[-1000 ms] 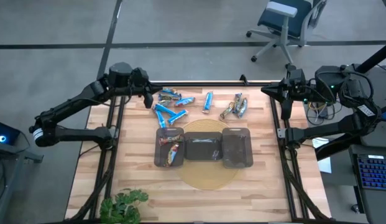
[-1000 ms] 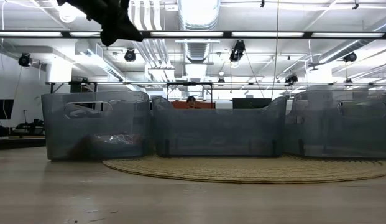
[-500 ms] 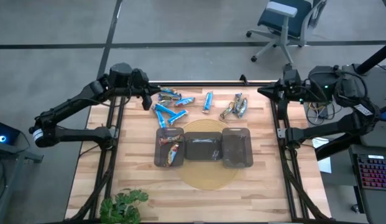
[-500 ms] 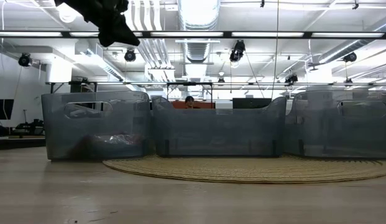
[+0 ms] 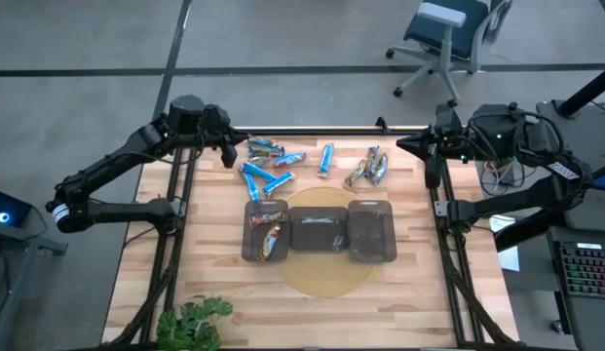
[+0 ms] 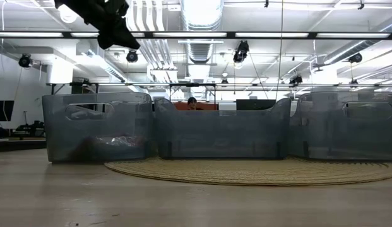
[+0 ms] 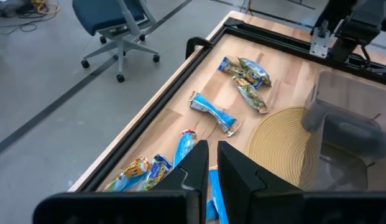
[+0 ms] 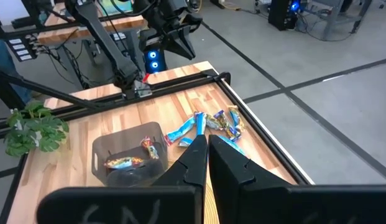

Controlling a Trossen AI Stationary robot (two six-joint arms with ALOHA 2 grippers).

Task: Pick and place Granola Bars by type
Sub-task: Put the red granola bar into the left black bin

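The Granola Bars lie loose on the wooden table's far part: several bright blue ones (image 5: pixel 268 168), one more blue (image 5: pixel 326 156), and mixed-colour ones (image 5: pixel 368 168). A few mixed ones (image 5: pixel 271 234) lie in the left tray (image 5: pixel 246 234). My left gripper (image 5: pixel 229 154) hovers shut above the table's far left corner, over the blue bars (image 7: pixel 212 113). My right gripper (image 5: pixel 401 146) hovers shut at the far right edge, pointing across the table toward the bars (image 8: pixel 205 124). Neither holds anything.
Three dark translucent trays stand in a row on a round woven mat (image 5: pixel 326 278): the left one, a middle one (image 5: pixel 292 229) and a right one (image 5: pixel 392 234). A potted plant (image 5: pixel 190 322) sits at the near left corner. Black rails (image 5: pixel 312 130) frame the table.
My right gripper has moved a little toward the table's left, out over the right rail, staying shut.
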